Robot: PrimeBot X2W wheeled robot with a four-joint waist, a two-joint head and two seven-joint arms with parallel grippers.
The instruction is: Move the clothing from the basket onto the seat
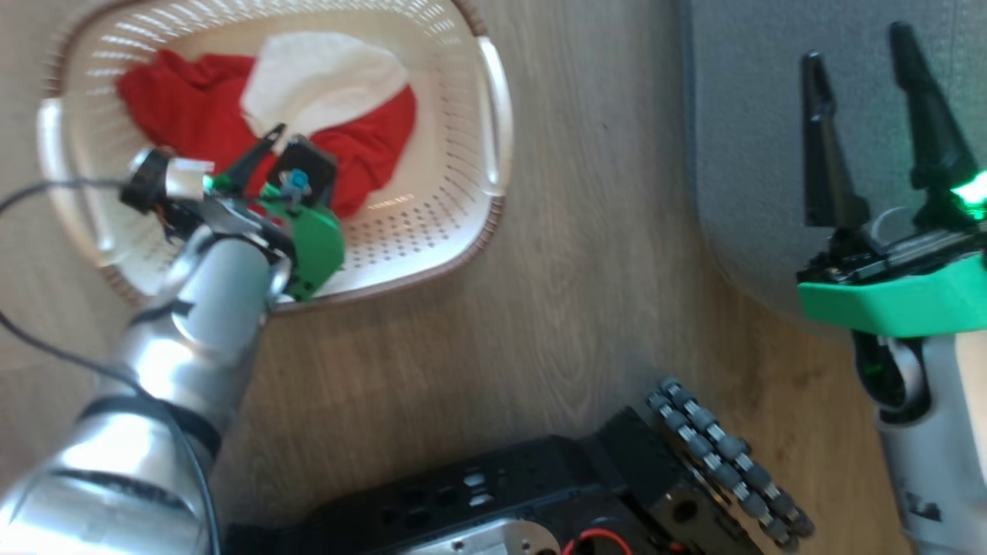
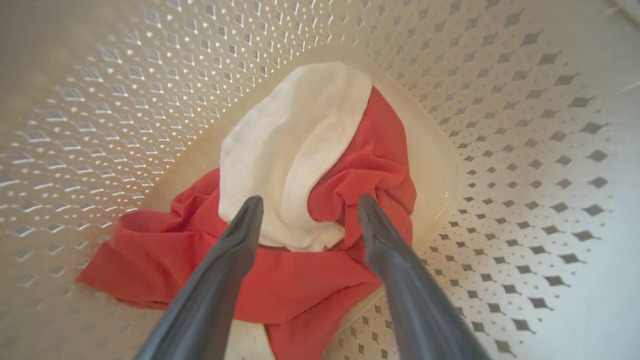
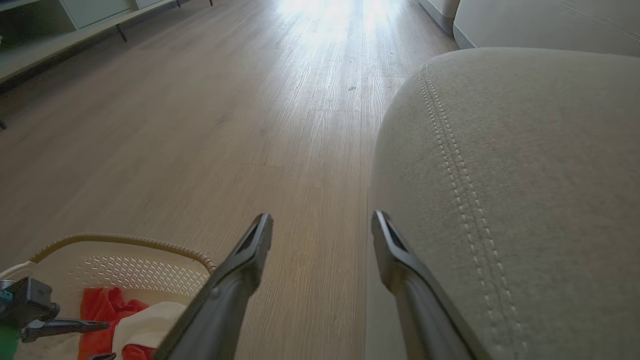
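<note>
Wood floor [image 1: 586, 308]: clothing [image 2: 300, 280] heaped in the basket [image 1: 463, 216] at left, your left gripper [image 2: 310, 202] reaching in, wide open and empty, so lower and pinch; right gripper [image 3: 322, 220] open, empty, beside the seat [image 3: 525, 175].

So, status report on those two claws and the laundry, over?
Left gripper open, inside basket, straddling clothing. Right gripper open, empty, by seat. Nothing seen in the way.
</note>
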